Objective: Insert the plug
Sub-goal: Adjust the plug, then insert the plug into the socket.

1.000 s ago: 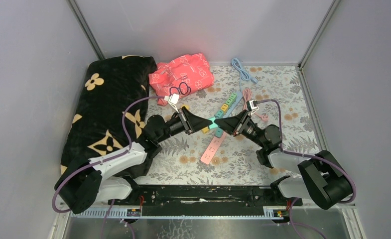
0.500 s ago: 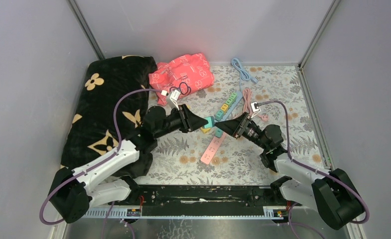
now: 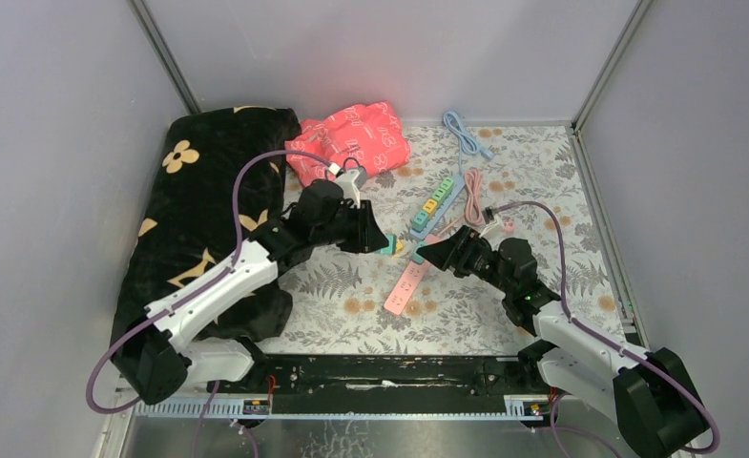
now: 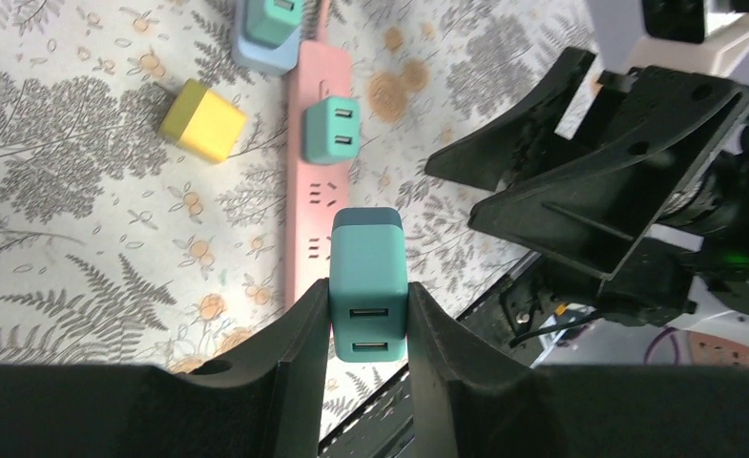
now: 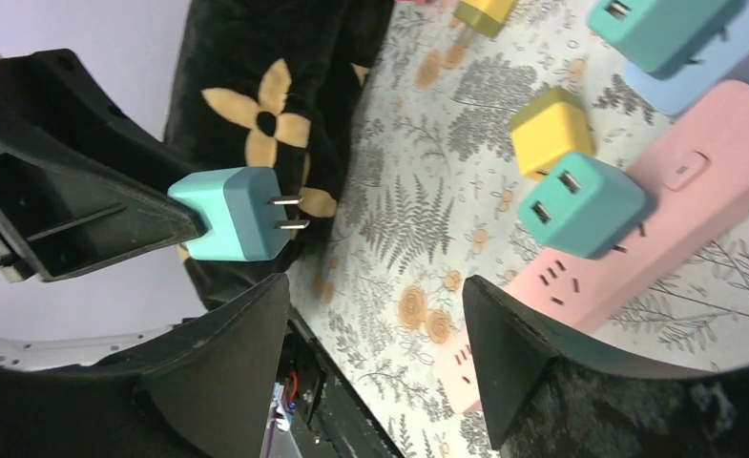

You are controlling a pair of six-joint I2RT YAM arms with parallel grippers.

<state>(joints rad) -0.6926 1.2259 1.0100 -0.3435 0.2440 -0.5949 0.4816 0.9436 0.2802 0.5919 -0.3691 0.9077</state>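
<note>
A teal plug (image 4: 367,286) hangs above the flowered table, its two prongs pointing toward the right arm. My left gripper (image 4: 367,303) is shut on its sides; in the top view the left gripper (image 3: 380,242) sits left of the pink power strip (image 3: 408,282). The pink power strip (image 4: 315,196) lies below the held plug, with another teal plug (image 4: 332,132) seated in it. My right gripper (image 5: 373,288) stands open and empty, a short way right of the held teal plug (image 5: 237,215). From above, the right gripper (image 3: 427,253) hovers over the strip's far end.
A loose yellow plug (image 4: 203,121) lies beside the pink strip. A blue power strip (image 3: 435,202) carrying several plugs lies behind. A black flowered cushion (image 3: 208,191) fills the left side; a red cloth (image 3: 351,138) and a blue cable (image 3: 466,134) lie at the back.
My right gripper has let go of the teal plug, opened and moved lower. The left arm has pulled the plug leftward, away from the right gripper.
</note>
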